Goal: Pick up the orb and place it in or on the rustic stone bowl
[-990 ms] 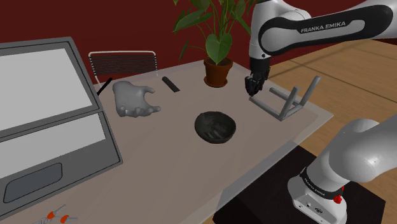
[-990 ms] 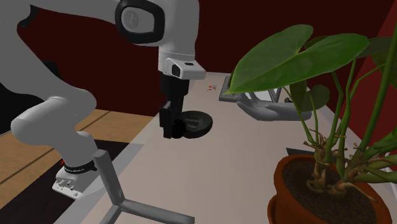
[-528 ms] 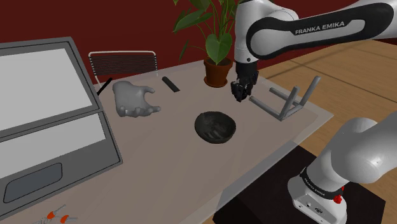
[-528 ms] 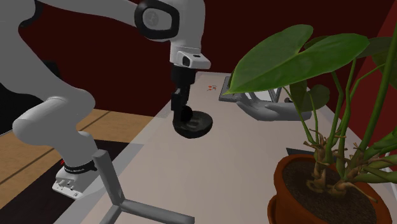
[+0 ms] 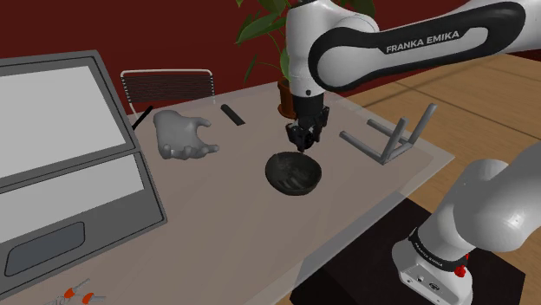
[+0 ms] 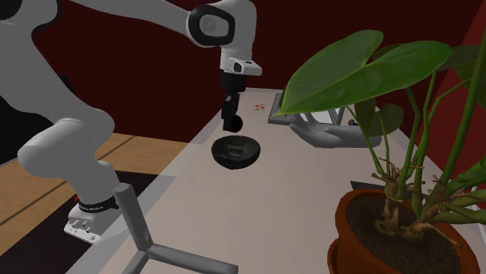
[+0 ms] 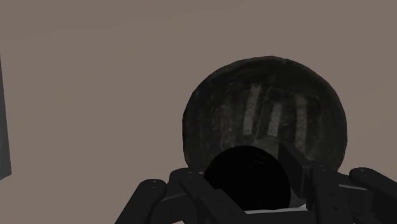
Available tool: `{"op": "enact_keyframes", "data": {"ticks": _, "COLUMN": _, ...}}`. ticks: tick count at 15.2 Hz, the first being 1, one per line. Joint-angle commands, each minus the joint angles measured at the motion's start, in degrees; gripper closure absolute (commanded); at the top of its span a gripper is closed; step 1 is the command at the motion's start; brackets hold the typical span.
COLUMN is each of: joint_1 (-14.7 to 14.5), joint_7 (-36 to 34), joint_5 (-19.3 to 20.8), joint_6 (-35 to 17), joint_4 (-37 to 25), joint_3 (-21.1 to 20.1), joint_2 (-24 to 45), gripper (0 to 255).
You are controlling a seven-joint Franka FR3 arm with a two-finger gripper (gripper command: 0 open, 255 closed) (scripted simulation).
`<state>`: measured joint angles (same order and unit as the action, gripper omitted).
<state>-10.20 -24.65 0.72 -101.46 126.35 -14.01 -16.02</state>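
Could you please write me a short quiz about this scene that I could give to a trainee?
1. True or false: the black orb lies inside the dark bowl.
2. In the shoulder view, what lies on the table between the laptop and the bowl? A) a grey hand-shaped figure B) a mug C) a book
3. Fill in: the gripper is shut on the ____.
Key: 1 false, it is held above the bowl; 2 A; 3 orb.
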Motion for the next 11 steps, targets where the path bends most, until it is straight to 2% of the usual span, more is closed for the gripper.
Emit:
{"op": "enact_keyframes", "data": {"ticks": 1, "joint_1": -1.02, "joint_7": -3.01, "joint_5": -0.41, "joint_6": 0.26, "joint_4": -2.53, "joint_3": -1.93, "joint_2": 2.44, "gripper": 255}}
{"op": "enact_keyframes", "data": {"ticks": 11, "joint_1": -1.07, "joint_7": -3.84, "joint_5": 0.02, "joint_6": -7.53, "joint_4": 3.23, "joint_3": -2.35, "joint_2": 4.56, "gripper": 255}}
